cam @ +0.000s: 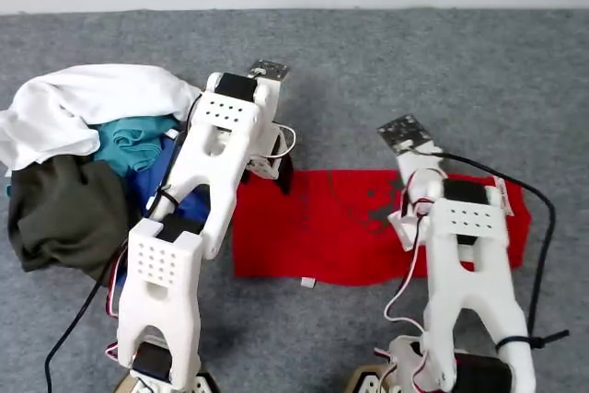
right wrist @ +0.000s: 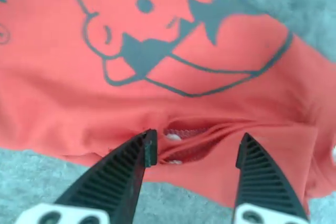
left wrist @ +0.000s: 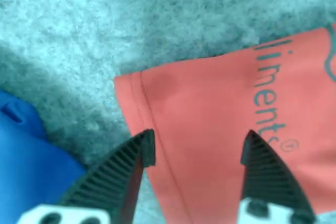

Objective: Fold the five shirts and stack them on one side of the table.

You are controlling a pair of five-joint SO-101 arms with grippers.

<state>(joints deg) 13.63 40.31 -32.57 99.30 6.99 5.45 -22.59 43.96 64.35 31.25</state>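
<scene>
A red shirt [cam: 322, 227] lies folded lengthwise on the grey table between the two arms, with a dark printed figure [right wrist: 157, 51] on it. My left gripper [left wrist: 199, 145] is open just above the shirt's left corner [left wrist: 173, 108]. My right gripper [right wrist: 195, 148] is open over the shirt's folded-in sleeve, short of the shirt's right end. At the left lies a heap of other shirts: a white one [cam: 83, 103], a teal one [cam: 138, 140], a dark olive one [cam: 60, 209] and a blue one [left wrist: 26, 166].
Grey carpet-like table surface [cam: 414, 52] lies bare behind and in front of the red shirt. A black cable [cam: 543, 227] runs along the right arm.
</scene>
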